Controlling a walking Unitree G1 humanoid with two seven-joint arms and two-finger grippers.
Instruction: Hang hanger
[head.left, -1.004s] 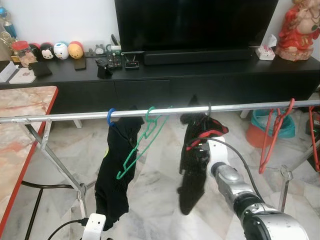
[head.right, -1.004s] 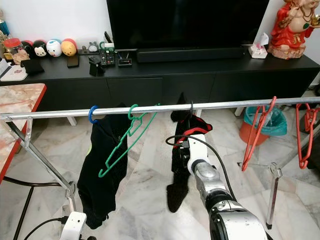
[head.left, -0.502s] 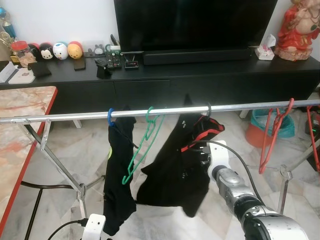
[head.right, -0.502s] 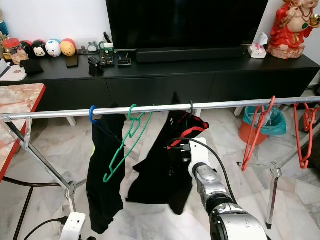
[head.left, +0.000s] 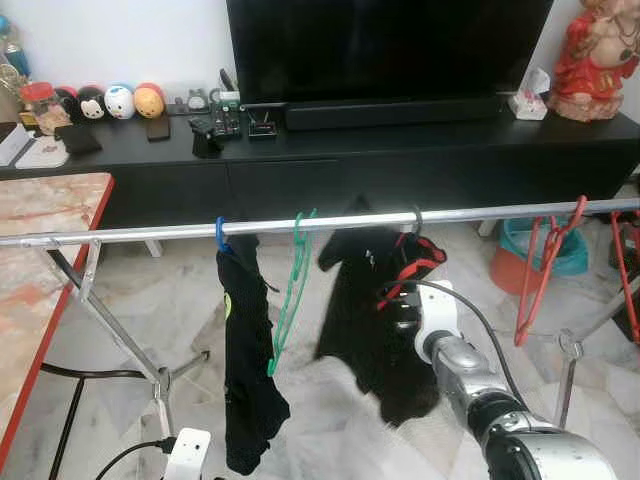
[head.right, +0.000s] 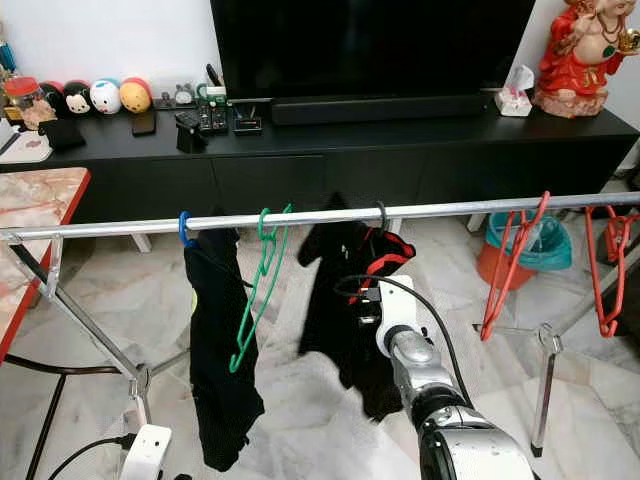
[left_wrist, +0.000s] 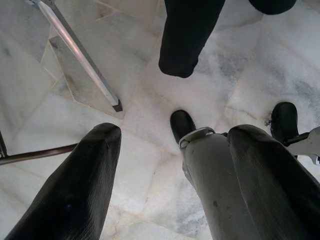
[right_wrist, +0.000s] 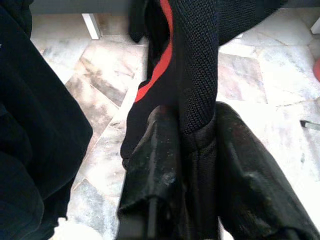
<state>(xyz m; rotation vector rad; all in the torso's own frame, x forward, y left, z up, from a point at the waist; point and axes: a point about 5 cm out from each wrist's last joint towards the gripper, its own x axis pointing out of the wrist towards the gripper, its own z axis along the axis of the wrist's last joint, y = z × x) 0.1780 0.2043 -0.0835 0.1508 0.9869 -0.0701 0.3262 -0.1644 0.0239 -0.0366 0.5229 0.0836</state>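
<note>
Right wrist view: right gripper (right_wrist: 192, 150) pinched shut on black garment with red trim (right_wrist: 195, 75), cloth caught between both fingers. That garment's hanger hook (head.left: 416, 216) sits over the metal rail (head.left: 150, 232), directly above the gripper. Left gripper (left_wrist: 170, 165) hangs spread open above marble floor (left_wrist: 150, 90).

rail (head.left: 150, 233) with hung clothes, hangers

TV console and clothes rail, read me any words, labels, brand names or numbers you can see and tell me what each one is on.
No text can be read.
Jar on the TV console: label too small and blurred.
Tissue box: no legible print.
Black garment held by the right gripper: red trim, no lettering visible.
</note>
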